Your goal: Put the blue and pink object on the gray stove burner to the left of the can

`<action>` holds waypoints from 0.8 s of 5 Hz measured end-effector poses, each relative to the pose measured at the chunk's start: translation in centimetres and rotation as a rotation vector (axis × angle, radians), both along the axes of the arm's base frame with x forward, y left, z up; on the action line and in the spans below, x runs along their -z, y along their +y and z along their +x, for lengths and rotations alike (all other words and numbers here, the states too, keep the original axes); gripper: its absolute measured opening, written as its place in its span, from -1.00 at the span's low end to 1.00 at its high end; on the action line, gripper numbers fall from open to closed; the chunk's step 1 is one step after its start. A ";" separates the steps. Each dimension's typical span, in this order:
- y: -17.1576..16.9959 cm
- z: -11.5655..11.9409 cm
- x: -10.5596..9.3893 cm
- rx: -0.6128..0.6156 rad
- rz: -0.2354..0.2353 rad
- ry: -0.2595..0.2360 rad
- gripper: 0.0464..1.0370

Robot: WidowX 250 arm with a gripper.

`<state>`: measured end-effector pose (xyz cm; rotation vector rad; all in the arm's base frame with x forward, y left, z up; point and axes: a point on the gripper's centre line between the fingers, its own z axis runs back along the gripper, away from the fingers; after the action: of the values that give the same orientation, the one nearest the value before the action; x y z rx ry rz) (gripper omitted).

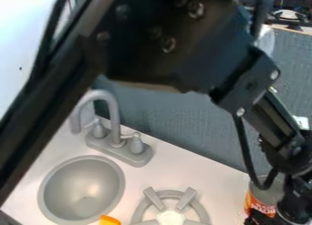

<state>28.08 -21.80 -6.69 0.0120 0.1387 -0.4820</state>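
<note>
At lower right, by can [260, 200]: best move end effector [268, 216] slowly, avoid tipping can, clear burner [186, 199]; cannot tell how far open or what held.

Readable on the can [272, 190] at the lower right, on the orange-red part of its label [259, 211]: two lines of white capital letters, placed one above the other and running at a slant. In the upper line, in smaller letters, to be read with some caution as "SLICED". In the lower line, in larger letters, to be read most probably as "PEACHES", but less certain towards the end of the word.
</note>
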 end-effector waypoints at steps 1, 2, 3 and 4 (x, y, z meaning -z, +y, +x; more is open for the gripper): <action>1.0 0.0 -3.5 -0.046 0.027 -0.050 -0.14; 2.5 0.4 -6.9 -0.095 -0.010 -0.145 -0.18; 5.2 0.5 -7.5 -0.156 0.000 -0.154 -0.18; 8.8 -0.3 -6.3 -0.252 0.064 -0.103 -0.18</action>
<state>27.76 -12.96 -0.41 0.0812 0.0537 -0.2247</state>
